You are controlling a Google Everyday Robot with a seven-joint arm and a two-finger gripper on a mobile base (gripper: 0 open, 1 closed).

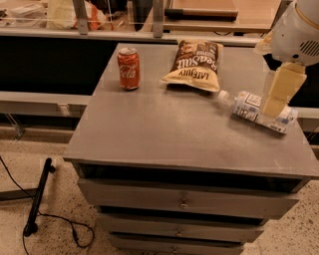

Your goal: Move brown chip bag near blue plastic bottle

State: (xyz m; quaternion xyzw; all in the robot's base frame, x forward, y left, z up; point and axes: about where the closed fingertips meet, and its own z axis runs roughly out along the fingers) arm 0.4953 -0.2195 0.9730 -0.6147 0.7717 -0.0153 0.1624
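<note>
The brown chip bag (195, 63) lies flat at the back middle of the grey cabinet top (164, 129), its yellow band facing the front. The blue plastic bottle (251, 108) lies on its side at the right, its white cap pointing towards the bag, a short gap between them. My gripper (275, 103) hangs from the white arm at the far right, over the bottle's far end. It holds nothing that I can see. It is to the right of the bag and apart from it.
A red soda can (128, 68) stands upright at the back left of the top. Drawers (184, 201) run below the front edge. A counter with clutter (75, 15) stands behind. A black pole and cable (37, 199) lie on the floor at the left.
</note>
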